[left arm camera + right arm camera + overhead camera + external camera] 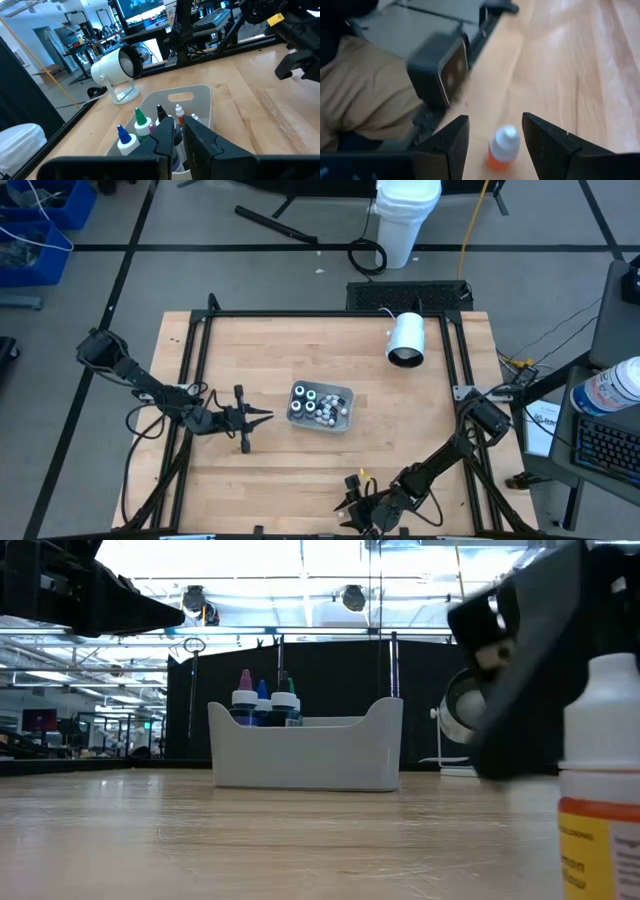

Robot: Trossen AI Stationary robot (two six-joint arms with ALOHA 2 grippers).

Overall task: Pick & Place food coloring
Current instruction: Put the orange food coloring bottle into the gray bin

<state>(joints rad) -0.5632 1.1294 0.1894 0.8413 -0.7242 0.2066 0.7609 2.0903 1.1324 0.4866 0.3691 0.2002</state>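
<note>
The pale wooden table (pixel 300 460) carries a smooth grey rounded tray (pixel 344 394) at its centre, holding several small food coloring bottles (pixel 310 405). The left gripper (pixel 262 416), nearly closed and empty, hovers left of it. At the near edge, the right gripper (pixel 495 142) stands open around an orange bottle (pixel 503 147), fingers apart from it.

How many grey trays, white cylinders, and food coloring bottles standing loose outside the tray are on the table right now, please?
grey tray: 1
white cylinder: 1
food coloring bottle outside the tray (orange body, white cap): 1
Total: 3
</note>
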